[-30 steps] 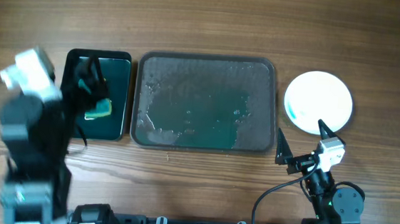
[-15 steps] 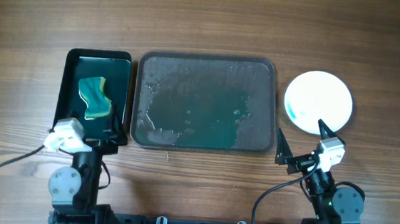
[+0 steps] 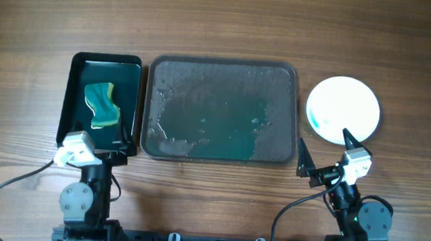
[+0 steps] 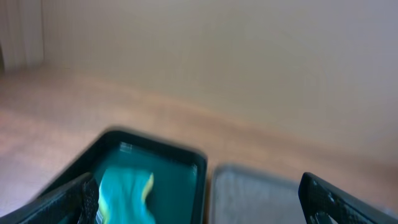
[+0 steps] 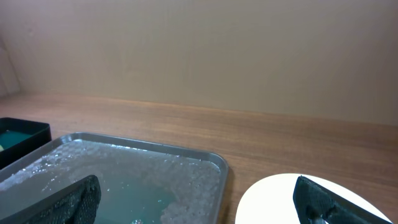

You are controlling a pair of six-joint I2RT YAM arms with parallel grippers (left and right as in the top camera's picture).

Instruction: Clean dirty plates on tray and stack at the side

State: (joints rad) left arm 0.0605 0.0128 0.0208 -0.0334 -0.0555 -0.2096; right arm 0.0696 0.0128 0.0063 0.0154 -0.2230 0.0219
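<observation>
The large dark tray (image 3: 223, 67) lies mid-table, wet, with teal residue and foam and no plate on it. It also shows in the right wrist view (image 5: 205, 163) and the left wrist view (image 4: 249, 190). A round white plate (image 3: 346, 104) with a teal smear on its near-left edge sits on the table right of the tray, also in the right wrist view (image 5: 280, 199). I cannot tell if more plates lie under it. My left gripper (image 3: 96, 143) is open and empty at the small tray's near end. My right gripper (image 3: 323, 140) is open and empty, just in front of the plate.
A small black tray (image 3: 75, 98) left of the large tray holds teal water and a green-yellow sponge (image 3: 102, 104), which also shows blurred in the left wrist view (image 4: 121, 193). Both arm bases stand at the table's front edge.
My left arm has come down toward the near end of the small black tray, leaving the sponge lying in that tray. The right arm and plate have not moved.
</observation>
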